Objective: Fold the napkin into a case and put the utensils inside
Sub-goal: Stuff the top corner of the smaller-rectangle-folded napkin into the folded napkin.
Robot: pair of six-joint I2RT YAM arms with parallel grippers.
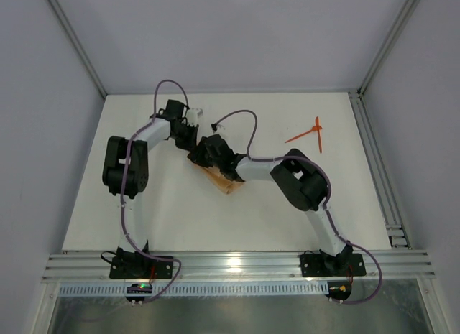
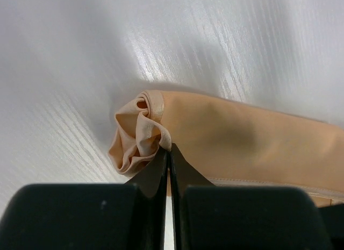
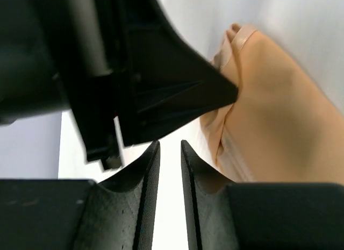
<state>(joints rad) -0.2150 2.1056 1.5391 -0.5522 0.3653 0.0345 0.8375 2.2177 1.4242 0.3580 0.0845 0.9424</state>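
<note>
Top: the napkin (image 1: 221,182) lies folded on the table (image 1: 144,219), 2 utensils (image 1: 310,135) well right of it. Left wrist: the left gripper (image 2: 168,149), closed tight, pinches the napkin's crumpled corner. Right wrist: the right gripper (image 3: 169,145), slightly parted beside the napkin, holds nothing.

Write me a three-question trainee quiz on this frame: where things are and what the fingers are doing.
1. True or false: the utensils already lie inside the napkin.
2. Which arm pinches the napkin's bunched corner? A) left B) right C) both
3. Fill in: the utensils lie on the ___ arm's side of the table.

Key
1. False: they lie crossed on the bare table, apart from the napkin.
2. A: the left fingers are closed on the corner. The right fingers stand slightly apart, with nothing between them.
3. right
</note>
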